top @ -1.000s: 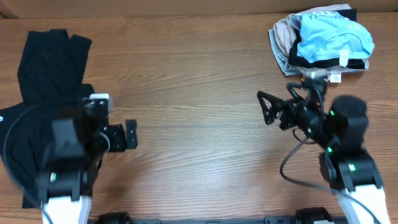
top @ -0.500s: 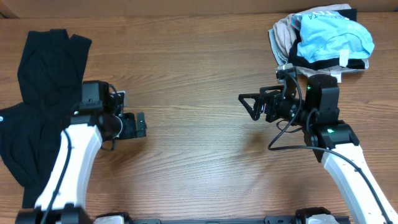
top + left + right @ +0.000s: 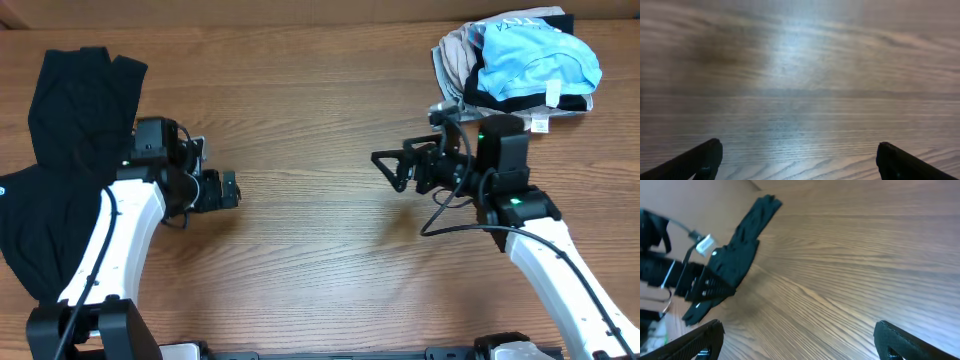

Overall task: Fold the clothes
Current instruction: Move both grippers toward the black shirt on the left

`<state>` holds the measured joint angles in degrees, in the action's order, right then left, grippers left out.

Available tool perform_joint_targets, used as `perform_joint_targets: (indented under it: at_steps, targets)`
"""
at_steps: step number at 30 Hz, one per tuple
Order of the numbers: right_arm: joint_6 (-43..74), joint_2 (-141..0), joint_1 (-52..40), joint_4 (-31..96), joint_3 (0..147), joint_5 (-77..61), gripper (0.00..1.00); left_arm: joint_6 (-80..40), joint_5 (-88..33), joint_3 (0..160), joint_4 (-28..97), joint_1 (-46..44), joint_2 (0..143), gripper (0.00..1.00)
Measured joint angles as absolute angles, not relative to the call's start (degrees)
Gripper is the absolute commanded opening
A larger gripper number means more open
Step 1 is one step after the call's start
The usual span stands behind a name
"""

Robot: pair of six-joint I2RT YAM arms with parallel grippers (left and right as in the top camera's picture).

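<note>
Far-left table edge: black garment [image 3: 70, 150] lying limp & crumpled, not spread, lower part passing under L arm; also showing far off in R wrist view.
L claw [image 3: 222, 190]: standing wide open, gripping nothing; hovering just right of garment, pointing nearly straight down at table; its fingers [image 3: 700, 159] framing only bare wood.
Table [image 3: 310, 90] centre: nothing lying betw. the two claws.
R claw [image 3: 388, 170]: also spread wide, empty; facing left toward garment, well apart from it.
Top-right corner: pile of light blue + beige clothes [image 3: 525, 60] sitting behind R arm.
Change: both arms sinking lower over table during last sec; R claw creeping leftward; garment not shifting.
Meaning: prob. approach phase. Folding not yet starting, cloth likely needing grabbing & spreading first.
</note>
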<state>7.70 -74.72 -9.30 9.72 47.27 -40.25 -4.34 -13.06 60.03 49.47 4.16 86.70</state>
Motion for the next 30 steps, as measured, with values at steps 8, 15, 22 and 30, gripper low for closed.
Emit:
perform_joint_targets:
  at_steps: [8, 15, 22, 30]
  targets:
    - [9.54, -77.56, -18.02, 6.35, 47.33, -32.14, 0.94, -4.6, -7.46, 66.24, 52.77, 4.19, 86.7, 0.96]
    - [13.87, -80.9, -19.88, 6.46, 47.35, -20.53, 0.91, -7.94, 2.09, 66.24, 53.01, 4.19, 86.7, 0.95]
    - [15.81, -85.91, -19.88, 6.39, 47.35, -16.32, 0.89, -11.84, 12.29, 66.22, 52.34, 4.21, 87.0, 0.92]
    - [16.32, -86.5, -19.88, 6.02, 47.35, -15.62, 0.89, -13.41, 16.62, 66.19, 47.35, 6.5, 93.12, 0.96]
